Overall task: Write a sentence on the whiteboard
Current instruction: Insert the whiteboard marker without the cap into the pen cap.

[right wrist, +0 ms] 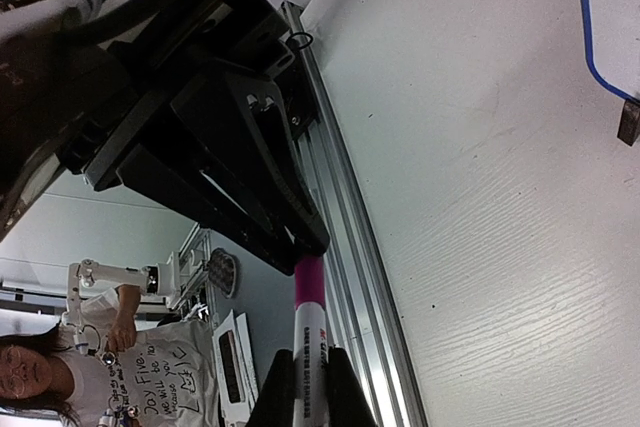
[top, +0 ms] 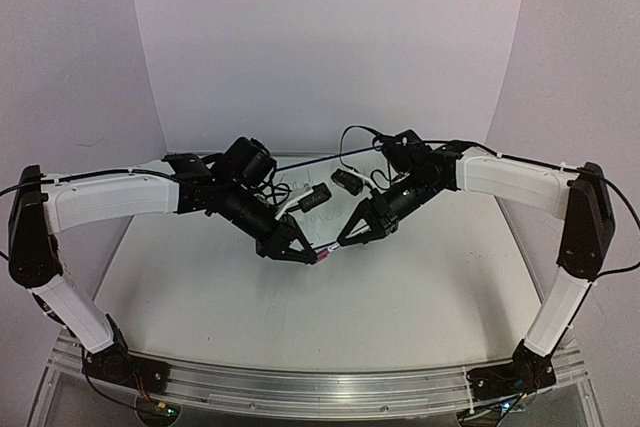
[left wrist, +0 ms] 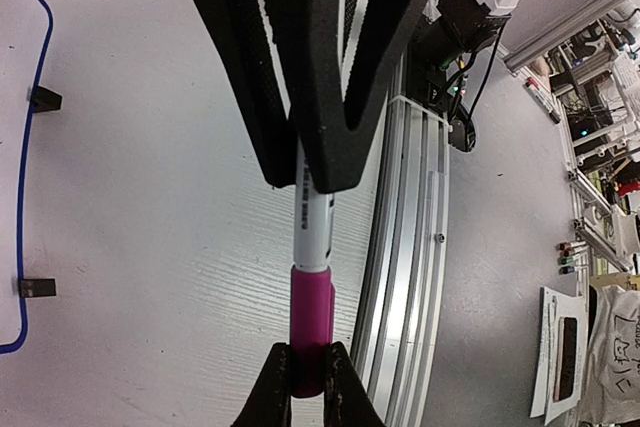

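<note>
Although tiny from overhead, looks like a classic uncapping setup. Behind both pincers, on the base side: aluminium rail [left wrist: 400,277] along the table [left wrist: 150,247] edge, nothing to do with the job. Then the action. Got the left pincer [left wrist: 311,372] squeezed together on the pink cap [left wrist: 311,307], pinching it right at the tips. Straight ahead of those tips, nose to nose: right pincer [right wrist: 310,377], also pressed together, clamping the white barrel of the marker [left wrist: 312,222] just past the cap's end. Makes sense as a two-handed hold: one end each, lined up along the pen, ready to pull straight apart without bending anything. Seems held up off the table as well, presumably to keep the bare tip from dragging. Beyond the pincers, on the far side and with its near edge right by the tips: the whiteboard [right wrist: 585,22], lying flat by the look of it, blue frame and small black feet [left wrist: 37,287] showing. No telling about any writing on it, mostly hidden behind the arms. Best guess for next: pop the cap, then carry the barrel over.
</note>
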`<state>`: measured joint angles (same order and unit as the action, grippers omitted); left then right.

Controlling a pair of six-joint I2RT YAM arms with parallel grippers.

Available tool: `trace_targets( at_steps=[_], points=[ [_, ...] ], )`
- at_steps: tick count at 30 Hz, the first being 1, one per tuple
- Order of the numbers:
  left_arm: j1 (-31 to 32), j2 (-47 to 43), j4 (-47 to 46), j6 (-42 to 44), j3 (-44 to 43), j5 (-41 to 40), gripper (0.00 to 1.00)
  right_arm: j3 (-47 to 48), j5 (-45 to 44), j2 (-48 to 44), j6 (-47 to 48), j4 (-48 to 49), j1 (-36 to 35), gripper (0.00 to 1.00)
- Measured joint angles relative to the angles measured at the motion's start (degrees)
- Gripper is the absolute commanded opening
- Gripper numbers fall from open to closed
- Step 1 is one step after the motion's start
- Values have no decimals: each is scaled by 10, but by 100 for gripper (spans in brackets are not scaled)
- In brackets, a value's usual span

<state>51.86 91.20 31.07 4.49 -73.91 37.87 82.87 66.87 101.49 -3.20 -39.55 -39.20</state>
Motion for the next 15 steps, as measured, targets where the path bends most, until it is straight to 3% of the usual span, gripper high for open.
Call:
trace_targets(
  at_steps=[15],
  points=[
    [0,12,-5,-37,-4,30,0,-4,20,6,0,-2,0,0]
  ],
)
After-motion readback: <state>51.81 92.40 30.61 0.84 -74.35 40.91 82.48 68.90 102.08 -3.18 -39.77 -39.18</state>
